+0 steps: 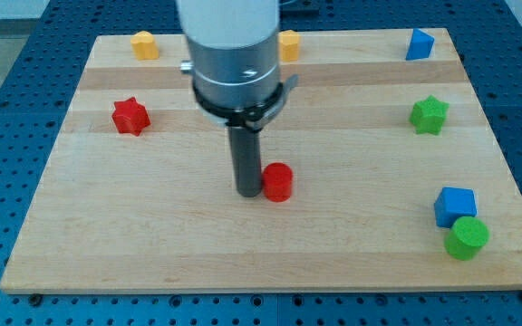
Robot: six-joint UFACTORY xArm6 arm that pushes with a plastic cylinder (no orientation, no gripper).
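Camera view: my tip [247,192] rests on the table [152,244], touching the left side of the red cylinder [278,182] near centre. No gripper fitted, so no jaw state to record. Relative to the red cylinder: red star [130,116] upper left, green star [429,114] upper right, blue cube [454,205] touching green cylinder [467,238] lower right.

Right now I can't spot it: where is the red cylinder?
The red cylinder sits near the board's middle, just to the view's right of my tip, seemingly touching it.
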